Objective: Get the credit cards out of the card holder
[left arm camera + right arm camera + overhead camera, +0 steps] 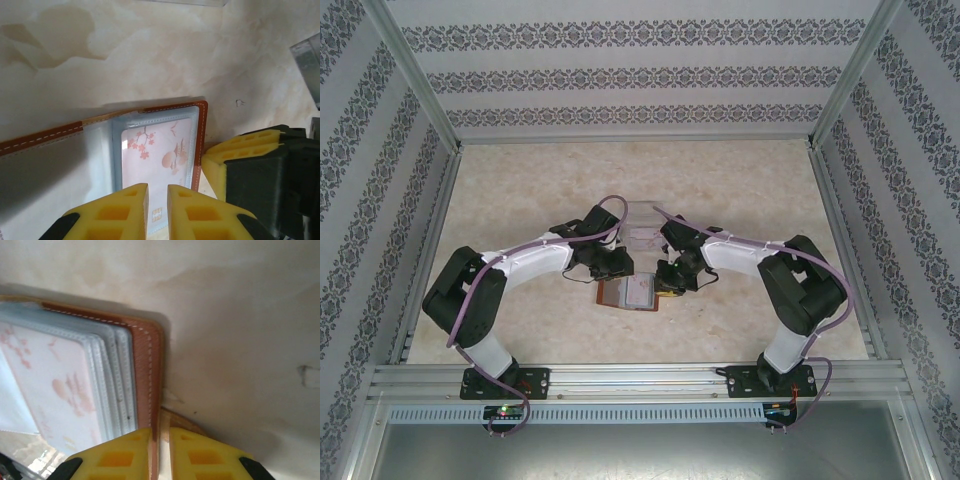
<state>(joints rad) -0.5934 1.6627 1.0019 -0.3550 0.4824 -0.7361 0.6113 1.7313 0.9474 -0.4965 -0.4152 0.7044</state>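
Right pincer (160,452) is at the brown leather edge of the card holder (148,360), which lies open on the surface (150,55) between the two arms. The left pincer (157,212) has its fingers almost together. A pale pink blossom-printed card (160,150) in its clear pocket runs into the slit between them, but whether they actually pinch it cannot be told. That card lies straight ahead of the left pincer, long axis pointing away from it. The left arm looks best placed to draw it out while the right holds the cover.
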